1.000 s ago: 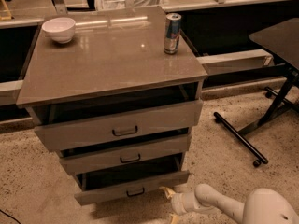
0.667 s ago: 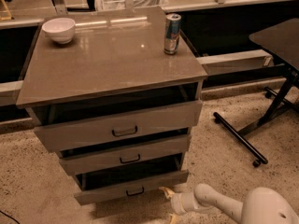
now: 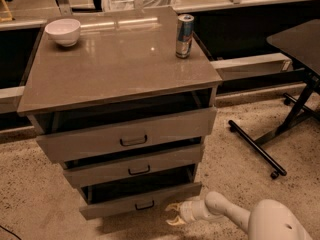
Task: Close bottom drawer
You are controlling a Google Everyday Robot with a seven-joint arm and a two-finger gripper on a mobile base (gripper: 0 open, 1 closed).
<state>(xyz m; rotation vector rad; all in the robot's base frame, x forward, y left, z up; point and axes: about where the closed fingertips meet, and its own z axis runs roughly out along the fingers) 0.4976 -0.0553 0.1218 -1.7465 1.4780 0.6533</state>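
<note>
The grey-brown cabinet [image 3: 117, 69] has three drawers, all pulled partly out. The bottom drawer [image 3: 110, 204] is the slimmest, lowest one, with a small dark bar handle [image 3: 144, 204] at its centre. It stands open, with a dark gap above its front panel. My gripper [image 3: 173, 213] is low by the floor, just below the right part of the bottom drawer's front, its tan fingertips [image 3: 172, 206] pointing left at the panel's right end. The fingers are spread apart and hold nothing. The white arm [image 3: 225, 214] runs off to the lower right.
A white bowl [image 3: 63, 31] and a drink can [image 3: 184, 29] stand on the cabinet top. A black table with a wheeled leg frame [image 3: 262, 151] stands to the right. The floor [image 3: 30, 194] is speckled carpet. A dark counter base runs behind.
</note>
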